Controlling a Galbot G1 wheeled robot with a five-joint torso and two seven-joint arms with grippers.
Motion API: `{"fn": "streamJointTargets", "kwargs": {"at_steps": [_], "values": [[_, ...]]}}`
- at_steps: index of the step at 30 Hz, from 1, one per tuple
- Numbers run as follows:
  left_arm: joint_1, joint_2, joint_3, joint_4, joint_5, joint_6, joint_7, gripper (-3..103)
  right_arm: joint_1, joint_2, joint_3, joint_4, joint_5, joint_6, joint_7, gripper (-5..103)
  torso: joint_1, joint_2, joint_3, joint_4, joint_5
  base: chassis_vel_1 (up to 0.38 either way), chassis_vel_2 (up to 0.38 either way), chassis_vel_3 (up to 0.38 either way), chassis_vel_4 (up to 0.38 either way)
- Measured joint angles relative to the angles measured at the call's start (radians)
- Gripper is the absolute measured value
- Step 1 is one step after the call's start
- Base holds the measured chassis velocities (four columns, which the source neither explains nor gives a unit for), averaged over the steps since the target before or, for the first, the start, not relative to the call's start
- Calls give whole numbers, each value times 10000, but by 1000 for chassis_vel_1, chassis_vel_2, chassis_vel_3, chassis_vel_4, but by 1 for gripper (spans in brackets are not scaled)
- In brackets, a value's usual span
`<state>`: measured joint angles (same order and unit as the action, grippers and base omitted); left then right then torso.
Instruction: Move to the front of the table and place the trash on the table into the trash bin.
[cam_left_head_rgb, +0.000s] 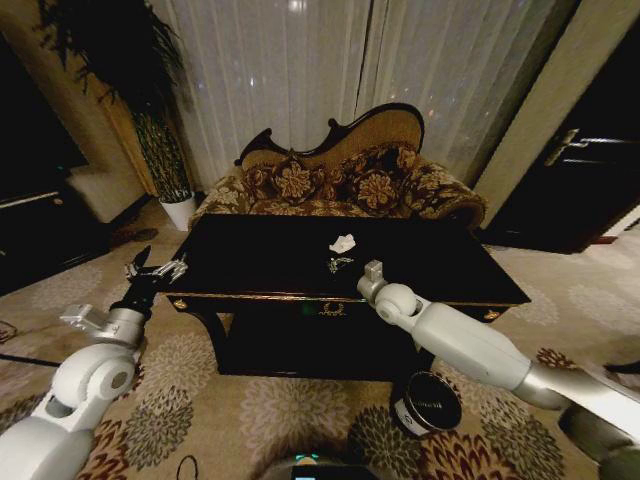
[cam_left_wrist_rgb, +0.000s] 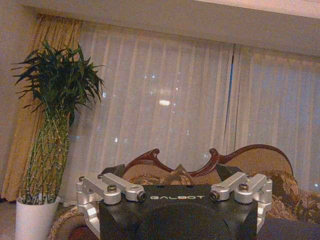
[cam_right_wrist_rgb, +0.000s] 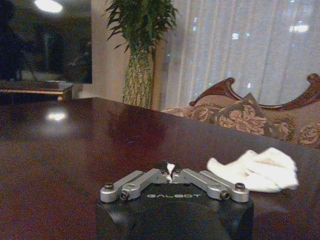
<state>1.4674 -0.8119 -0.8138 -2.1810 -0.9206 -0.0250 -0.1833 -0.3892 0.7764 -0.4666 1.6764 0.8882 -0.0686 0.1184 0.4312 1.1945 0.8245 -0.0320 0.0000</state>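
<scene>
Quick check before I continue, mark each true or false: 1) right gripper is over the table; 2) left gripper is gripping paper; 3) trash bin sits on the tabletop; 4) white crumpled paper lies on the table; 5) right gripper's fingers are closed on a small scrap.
1) True: the right gripper is over the table, near its front edge.
2) False: the left gripper is open, holding nothing, off the table's left end.
3) False: the trash bin is on the carpet by the right arm.
4) True: white crumpled paper lies there.
5) True: closed on a small scrap.
</scene>
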Motion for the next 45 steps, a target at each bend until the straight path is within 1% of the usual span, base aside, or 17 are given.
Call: {"fn": "streamJointTargets", "kwargs": {"at_steps": [2, 5, 6, 8, 9, 10, 13, 14, 17, 18, 24, 28, 29, 34, 35, 39, 45], "values": [[0, 0, 0, 0, 0, 0, 0, 100, -775, -285, 790, 432, 25, -67, 67, 0, 0, 0, 0, -1, 3, 0, 0, 0, 0], [0, 0, 0, 0, 0, 0, 12, 100, -2105, -1127, 2183, 1140, -37, -122, 181, 0, -1, 0, 0, -3, 5, 0, 0, 0, 0], [0, 0, 0, 0, 0, 0, 12, 100, -2105, -1127, 2183, 1140, -37, -122, 181, 0, -1, 0, 0, -3, 5, 0, 0, 0, 0], [0, 0, 0, 1, 0, 0, -1, 100, -3198, -1701, 3377, 1628, -131, -122, 159, 0, 0, 0, -1, -2, 2, 0, 0, 0, 0], [0, 0, 0, 1, 0, 0, -1, 100, -3198, -1701, 3377, 1628, -131, -122, 159, 0, 0, 0, -1, -2, 2, 0, 0, 0, 0], [0, 0, 0, 1, 0, 0, -1, 100, -4183, -2117, 4351, 1965, -211, -81, 61, 0, 0, 0, -1, -5, 3, 0, 0, 0, 0], [0, 0, 0, 1, 0, 0, 1, 100, -6128, -2701, 6390, 2637, -415, 142, -135, 0, -1, 1, -2, -8, 0, 0, 0, 0, 0], [0, 0, 0, 1, 0, 0, 1, 100, -6128, -2701, 6390, 2637, -415, 142, -135, 0, -1, 1, -2, -8, 0, 0, 0, 0, 0], [0, 0, 0, 1, 0, 0, -1, 100, -7418, -2801, 7620, 3107, -497, 333, -74, 0, -2, 1, -2, -3, 1, 0, 0, 0, 0], [0, 0, 0, 1, 0, 0, 0, 100, -8122, -2701, 8194, 3280, -604, 407, -33, 0, -1, 1, -2, -2, -1, 0, 0, 0, 0], [0, 0, 0, 1, 0, 0, 0, 100, -9671, -2193, 9303, 3559, -1067, 680, -32, 0, -1, -1, -1, -3, 2, 0, 0, 0, 0], [0, 0, 0, 1, 0, 0, 0, 100, -11187, -1470, 10794, 3654, -1414, 1142, -283, 0, -1, -1, -2, -1, 0, 0, 0, 0, 0], [0, 0, 0, 1, 0, 0, 0, 100, -11187, -1470, 10794, 3654, -1414, 1142, -283, 0, -1, -1, -2, -1, 0, 0, 0, 0, 0], [0, -1, -1, 1, 0, 0, 0, 100, -13096, -229, 12337, 3431, -2072, 1859, -859, 0, -2, 0, -1, -4, 0, 0, 0, 0, 0], [0, -1, -1, 1, 0, 0, 0, 100, -13096, -229, 12337, 3431, -2072, 1859, -859, 0, -2, 0, -1, -4, 0, 0, 0, 0, 0], [0, 0, -1, 1, 0, 0, 0, 100, -13741, 619, 12701, 2737, -2490, 2384, -1151, 0, -2, 0, -1, -3, -1, 0, 0, 0, 0], [0, 0, 0, 1, 0, 0, 0, 100, -13792, 1141, 12552, 1878, -2865, 2797, -1338, 0, 0, -1, 0, -4, 0, 0, 0, 0, 0]]}}
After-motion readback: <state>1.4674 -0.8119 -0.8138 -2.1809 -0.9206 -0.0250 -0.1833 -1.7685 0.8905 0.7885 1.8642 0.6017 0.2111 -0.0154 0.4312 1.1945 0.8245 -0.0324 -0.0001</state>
